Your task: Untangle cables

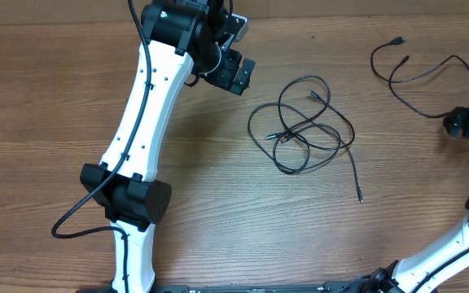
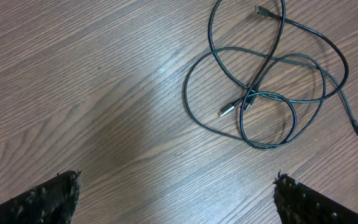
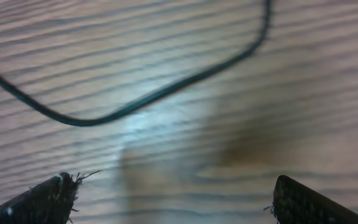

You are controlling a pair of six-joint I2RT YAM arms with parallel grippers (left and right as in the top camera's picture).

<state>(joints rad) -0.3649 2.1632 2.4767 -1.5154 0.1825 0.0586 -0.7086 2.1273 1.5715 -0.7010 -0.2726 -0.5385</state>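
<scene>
A tangle of thin black cables (image 1: 308, 122) lies on the wooden table at centre right, with loops crossing and small plugs at the ends. It also shows in the left wrist view (image 2: 266, 81). A separate black cable (image 1: 422, 77) lies at the far right in an open curve. My left gripper (image 1: 236, 73) hovers to the upper left of the tangle, open and empty (image 2: 178, 199). My right gripper (image 1: 468, 124) sits at the right edge beside the separate cable, open and empty (image 3: 176, 199), with a stretch of that cable (image 3: 135, 102) just ahead of it.
The left arm's white links and black elbow (image 1: 133, 195) cross the left part of the table. A thick black robot wire (image 1: 80, 216) loops near the elbow. The right arm's base (image 1: 333, 286) is at the lower right.
</scene>
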